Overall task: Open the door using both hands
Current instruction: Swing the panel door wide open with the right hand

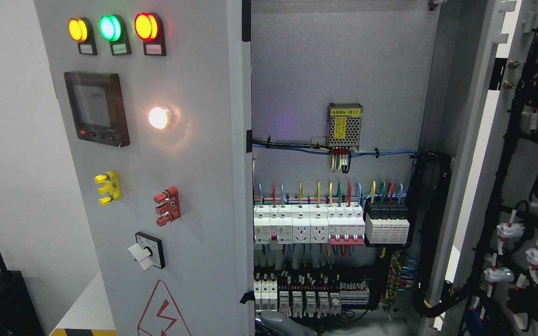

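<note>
Electrical cabinet's left door (157,186) stands in place, carrying three lit indicator lamps (110,28), a display meter (96,108) and a rotary switch (146,252). Right of that door the interior is exposed: circuit breakers (311,226) and a power supply (344,125). The right door (526,186) is swung open. A grey robot part (280,324) shows below the breakers; hand state cannot be told.

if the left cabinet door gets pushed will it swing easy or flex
The left door is probably stiff: it looks like sheet metal. Its lamps, meter and switch likely add weight, so expect a slowish swing. Hinges aren't clearly visible.
</note>
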{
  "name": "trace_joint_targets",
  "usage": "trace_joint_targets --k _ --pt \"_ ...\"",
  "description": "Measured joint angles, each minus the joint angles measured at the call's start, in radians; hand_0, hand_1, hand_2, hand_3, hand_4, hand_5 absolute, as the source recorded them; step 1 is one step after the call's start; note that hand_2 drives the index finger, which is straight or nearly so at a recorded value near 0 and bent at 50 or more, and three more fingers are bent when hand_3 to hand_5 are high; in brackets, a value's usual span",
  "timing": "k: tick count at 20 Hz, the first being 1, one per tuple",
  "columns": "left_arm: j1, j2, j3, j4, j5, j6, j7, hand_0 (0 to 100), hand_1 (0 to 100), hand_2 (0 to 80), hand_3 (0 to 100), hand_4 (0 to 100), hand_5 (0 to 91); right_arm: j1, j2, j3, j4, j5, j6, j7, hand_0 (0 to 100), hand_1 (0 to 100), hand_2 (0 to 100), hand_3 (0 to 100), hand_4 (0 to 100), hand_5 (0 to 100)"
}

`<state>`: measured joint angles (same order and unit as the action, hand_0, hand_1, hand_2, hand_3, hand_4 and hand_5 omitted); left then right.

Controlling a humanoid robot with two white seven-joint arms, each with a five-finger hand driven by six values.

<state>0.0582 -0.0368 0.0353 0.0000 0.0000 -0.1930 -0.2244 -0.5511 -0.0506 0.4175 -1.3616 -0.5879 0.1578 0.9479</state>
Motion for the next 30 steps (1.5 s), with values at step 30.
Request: trace_joint_targets --k 30 --pt "0.000 0.000 0.000 0.000 0.000 0.000 -0.004 0 0 0.0 0 0 0.0 0.001 0.030 0.104 -0.078 -0.021 0.000 0.032 38 0 0 0 0 0"
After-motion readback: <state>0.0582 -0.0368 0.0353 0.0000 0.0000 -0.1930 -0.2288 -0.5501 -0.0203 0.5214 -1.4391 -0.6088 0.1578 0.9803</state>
